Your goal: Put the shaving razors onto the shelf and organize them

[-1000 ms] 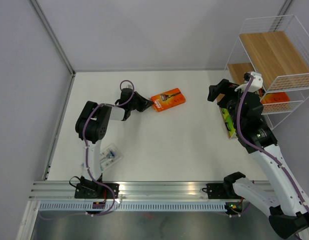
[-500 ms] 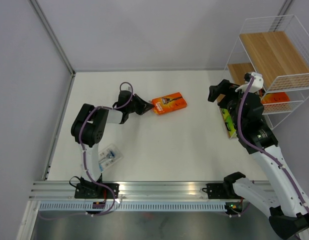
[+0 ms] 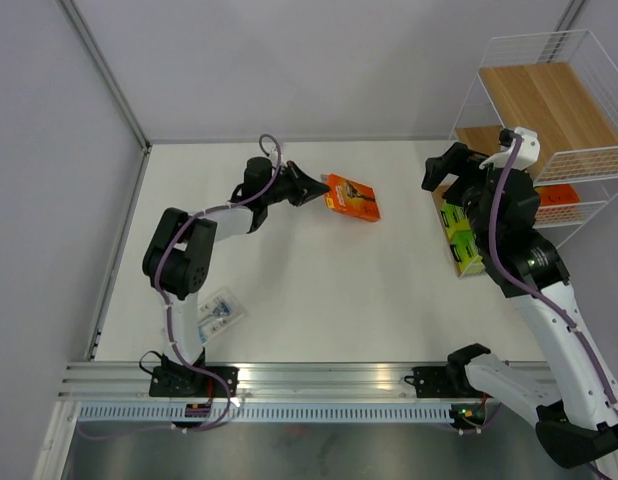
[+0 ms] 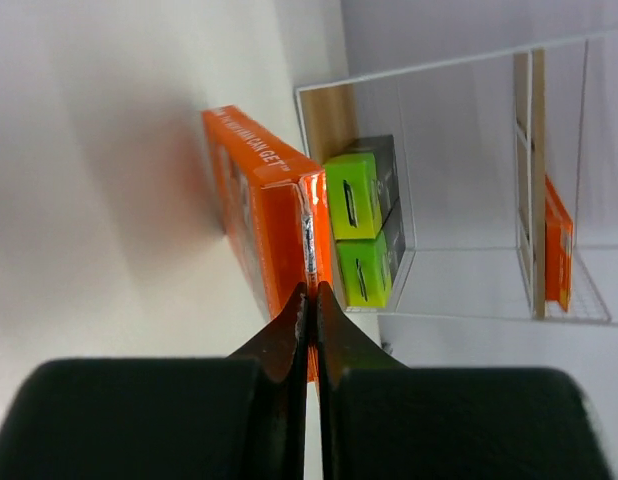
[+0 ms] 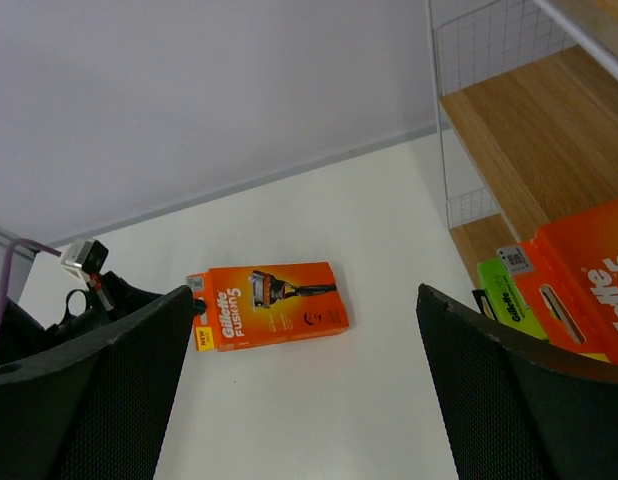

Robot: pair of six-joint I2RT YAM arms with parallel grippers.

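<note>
Orange pack [image 3: 353, 197] points lengthwise toward the shelf [image 3: 544, 105].

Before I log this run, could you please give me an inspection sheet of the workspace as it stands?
Surface: white table, no marks seen.
Job's things: orange pack gripped at one end; second orange pack and two black-and-green packs on the shelf; clear blister pack beside the left arm's base.
Clutter: nothing seen.
Grippers: left gripper fingers shut on the orange pack; right gripper open, holding nothing.
Cables: purple cable along each arm.
Surroundings: grey walls; metal rail at the near edge.
</note>
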